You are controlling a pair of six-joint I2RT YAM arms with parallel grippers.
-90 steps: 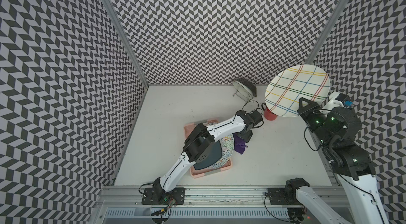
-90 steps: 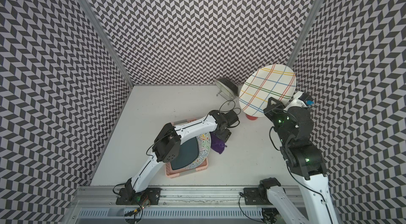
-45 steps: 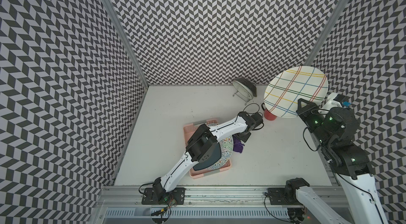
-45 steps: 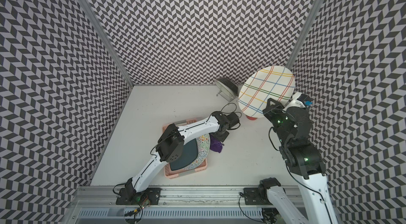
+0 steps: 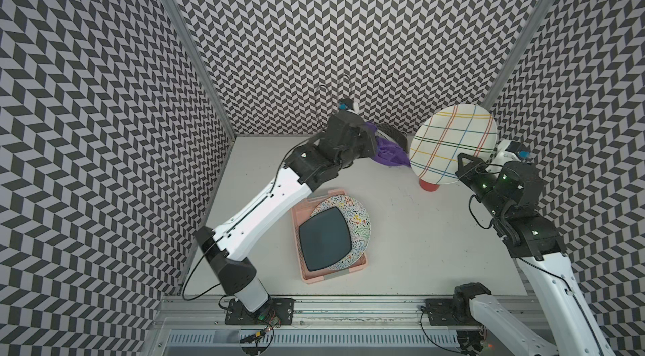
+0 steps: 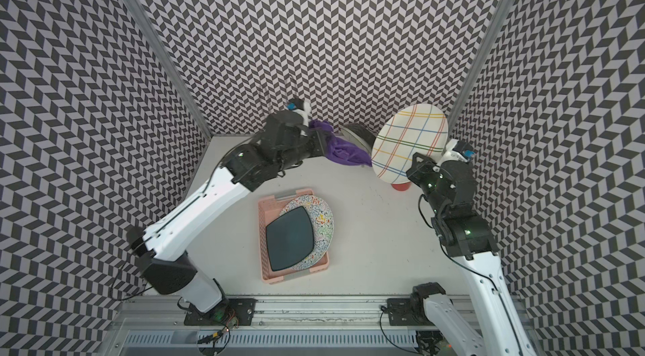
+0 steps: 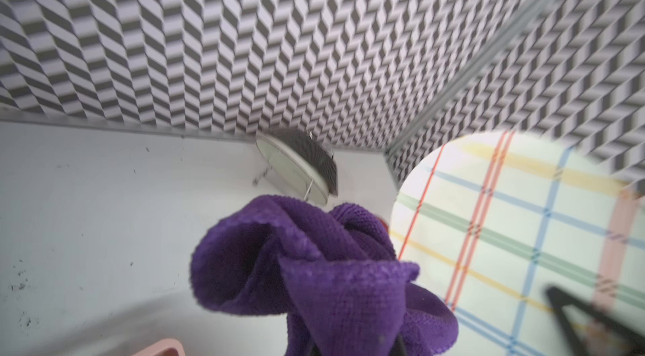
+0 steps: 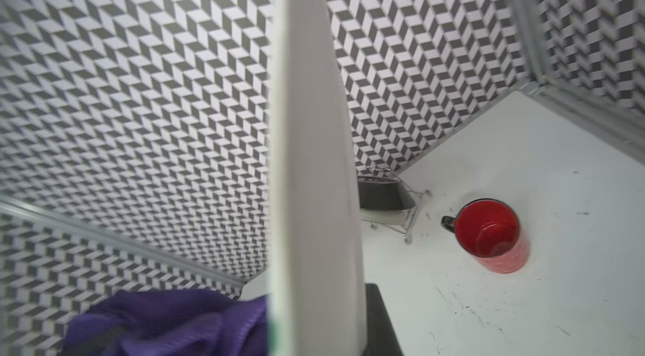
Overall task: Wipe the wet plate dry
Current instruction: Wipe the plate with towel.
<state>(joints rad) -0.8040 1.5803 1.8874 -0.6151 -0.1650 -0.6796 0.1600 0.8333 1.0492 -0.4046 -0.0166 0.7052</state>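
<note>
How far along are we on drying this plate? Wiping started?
Done: right gripper holds the plaid plate on edge above the table, and left gripper is shut on the purple cloth, raised too. In hand: the cloth sits at the plate's striped face, near its rim; contact unclear. Left: wiping the face itself.

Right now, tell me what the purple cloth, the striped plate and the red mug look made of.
The purple cloth: microfibre or terry, matt; fine looped texture, soft folds.
The striped plate: probably glazed ceramic, possibly melamine; smooth cream face, thick rigid rim.
The red mug: glazed ceramic or enamel, glossy; shine inside, dark rim and handle.
</note>
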